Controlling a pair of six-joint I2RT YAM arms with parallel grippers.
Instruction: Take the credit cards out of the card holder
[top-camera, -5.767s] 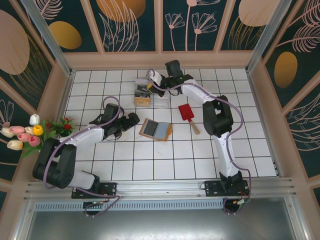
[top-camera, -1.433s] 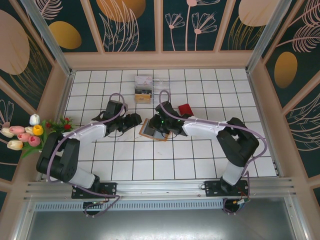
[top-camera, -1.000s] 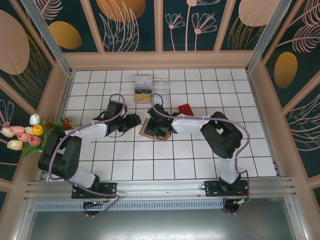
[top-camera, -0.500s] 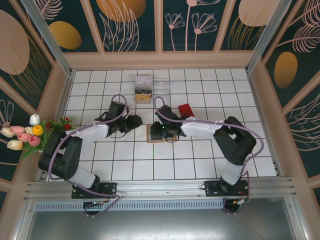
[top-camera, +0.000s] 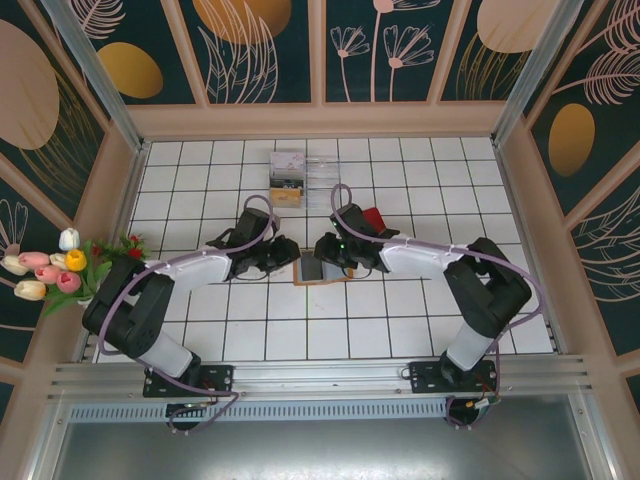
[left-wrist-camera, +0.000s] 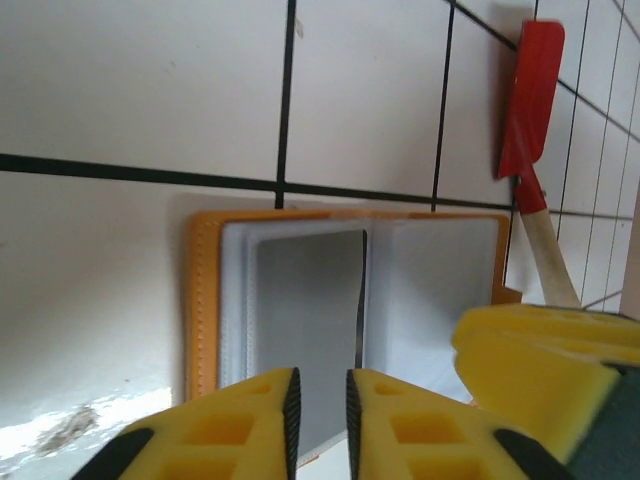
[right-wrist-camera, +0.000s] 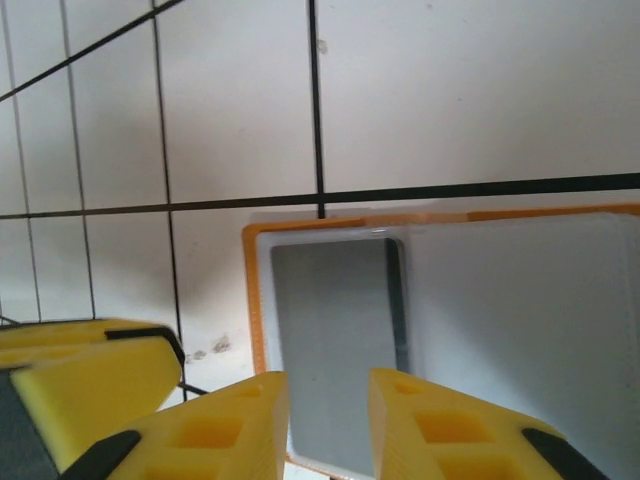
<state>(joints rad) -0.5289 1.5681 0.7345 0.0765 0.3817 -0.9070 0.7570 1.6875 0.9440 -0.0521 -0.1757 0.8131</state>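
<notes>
The card holder (top-camera: 320, 271) lies open on the tiled floor, tan-orange rim (left-wrist-camera: 203, 300) around grey-blue panels. A darker grey credit card (left-wrist-camera: 305, 320) lies flat in one panel, and it shows as well in the right wrist view (right-wrist-camera: 335, 330). My left gripper (top-camera: 288, 259) is at the holder's left edge. Its fingertips (left-wrist-camera: 320, 385) stand a narrow gap apart over the card's near end, with nothing visible between them. My right gripper (top-camera: 328, 254) hangs over the holder's far side. Its jaws (right-wrist-camera: 328, 390) are open wider above the same card.
A red spatula (top-camera: 372, 219) with a wooden handle lies just right of the holder, close behind the right arm. A clear plastic box (top-camera: 290, 178) stands at the back. Flowers (top-camera: 60, 265) sit by the left wall. Bare tiles stretch towards the near edge.
My left gripper has moved right up to the holder and its jaws have narrowed. The right gripper has moved from the clear box to over the holder.
</notes>
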